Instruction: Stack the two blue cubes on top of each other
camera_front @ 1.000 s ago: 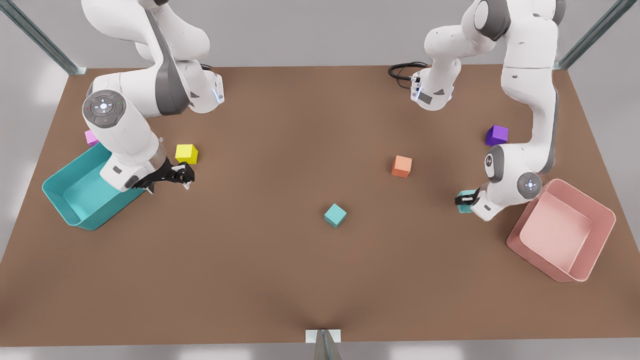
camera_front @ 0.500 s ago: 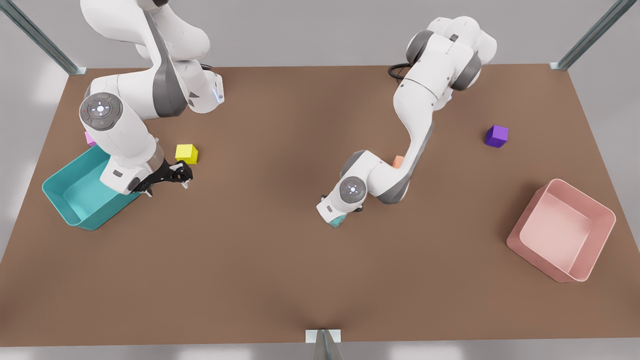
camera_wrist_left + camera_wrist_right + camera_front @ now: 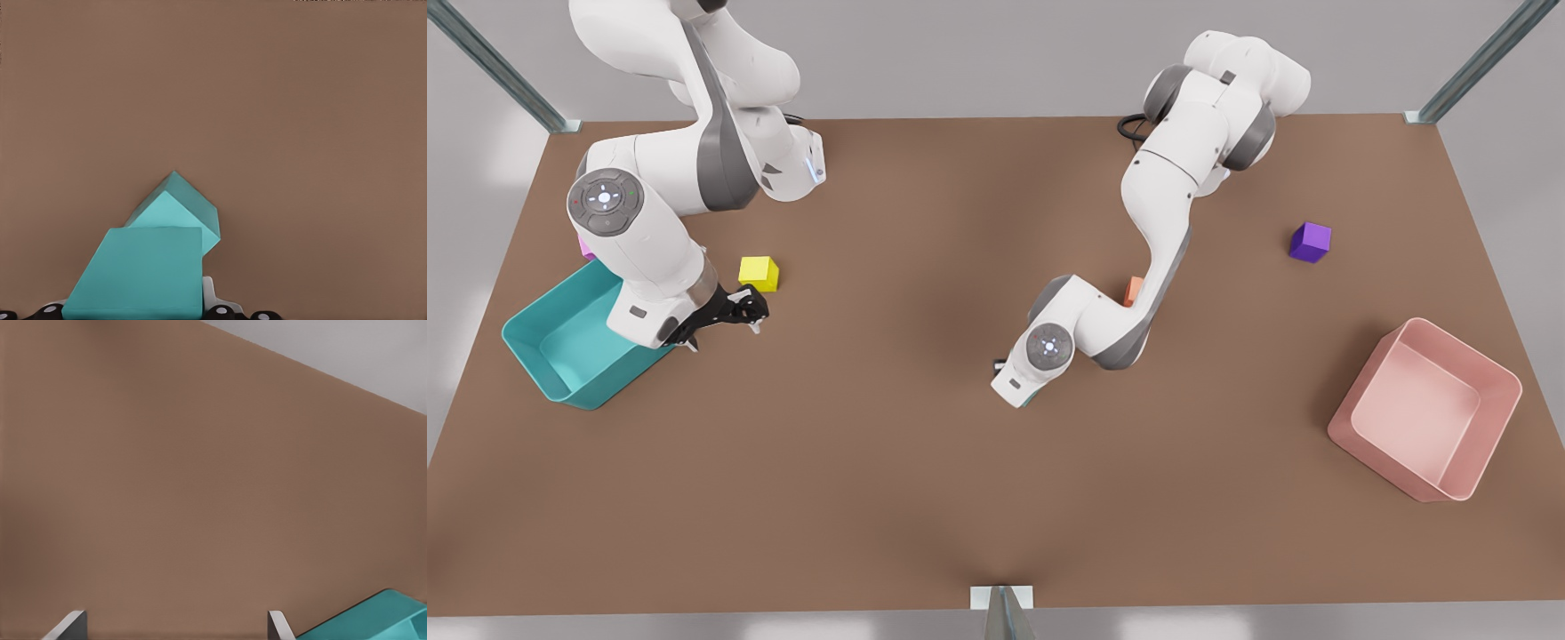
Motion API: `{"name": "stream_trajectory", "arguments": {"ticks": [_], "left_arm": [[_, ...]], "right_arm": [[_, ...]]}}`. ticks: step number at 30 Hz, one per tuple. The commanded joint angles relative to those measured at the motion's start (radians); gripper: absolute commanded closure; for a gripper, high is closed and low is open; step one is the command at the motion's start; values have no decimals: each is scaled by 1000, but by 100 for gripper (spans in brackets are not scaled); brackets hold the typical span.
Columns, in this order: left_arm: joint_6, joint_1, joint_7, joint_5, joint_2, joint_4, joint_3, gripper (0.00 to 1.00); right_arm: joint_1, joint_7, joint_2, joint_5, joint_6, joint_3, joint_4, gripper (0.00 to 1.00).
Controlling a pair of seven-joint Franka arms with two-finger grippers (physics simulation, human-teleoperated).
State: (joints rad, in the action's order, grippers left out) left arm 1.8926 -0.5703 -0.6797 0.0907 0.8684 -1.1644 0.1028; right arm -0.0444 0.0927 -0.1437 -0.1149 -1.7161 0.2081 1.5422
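1. My left claw (image 3: 137,319) is clamped on one blue cube (image 3: 137,277), mid-table (image 3: 925,498).
2. The second blue cube (image 3: 180,207) lies on the table just beyond and under the held one, turned cornerwise to it.
3. My right claw (image 3: 734,313) waits with fingers (image 3: 70,625) apart, the teal bin (image 3: 547,369) just beside it and the yellow cube (image 3: 759,272) near.
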Motion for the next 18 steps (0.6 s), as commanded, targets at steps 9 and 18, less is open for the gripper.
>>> {"name": "stream_trajectory", "arguments": {"ticks": [9, 18], "left_arm": [[2, 4, -169, 7, 17, 11, 0, 0], [-53, 12, -175, 9, -12, 12, 0, 0]], "right_arm": [[-3, 33, -1, 0, 1, 0, 1, 0], [-3, 27, -1, -3, 1, 2, -1, 0]]}}
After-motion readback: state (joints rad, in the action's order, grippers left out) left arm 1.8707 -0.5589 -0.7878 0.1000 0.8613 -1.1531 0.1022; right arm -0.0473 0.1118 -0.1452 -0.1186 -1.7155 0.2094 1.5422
